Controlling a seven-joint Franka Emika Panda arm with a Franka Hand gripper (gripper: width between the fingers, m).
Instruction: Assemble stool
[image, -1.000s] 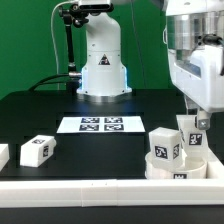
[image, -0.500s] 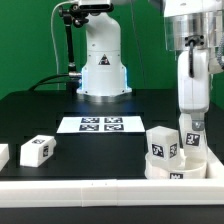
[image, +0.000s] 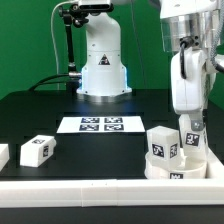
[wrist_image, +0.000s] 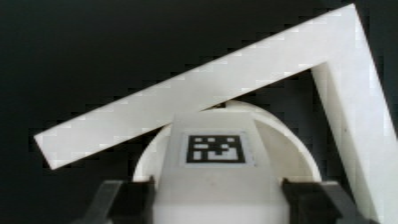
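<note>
The seat disc (image: 172, 168) lies on the black table (image: 60, 108) at the exterior view's right, tucked into the corner of the white border rails (wrist_image: 214, 85). Two legs stand upright on it. The free leg (image: 163, 143) is toward the exterior view's left, and just beside it is the held leg (image: 197, 142), its tag facing the wrist camera. The gripper (image: 194, 126) comes down on this leg from above, jaws narrow and clamped on its sides (the wrist view shows a dark finger on each flank).

What has changed in the last second is the arm, and the held leg has turned with it. The wrist and hand have turned in place above the leg, while leg and seat sit where they were. I judge this to be a twist that screws the leg into the seat, so the step in hand is fastening the second leg. Whether it is fully home cannot be told.

Further out, a loose leg (image: 36, 150) and an edge leg (image: 3, 155), cut by the frame, lie well apart from the seat on the exterior view's left. The marker board (image: 100, 124) lies mid-table. Those two legs are not yet fitted, so the stool looks about half built.
</note>
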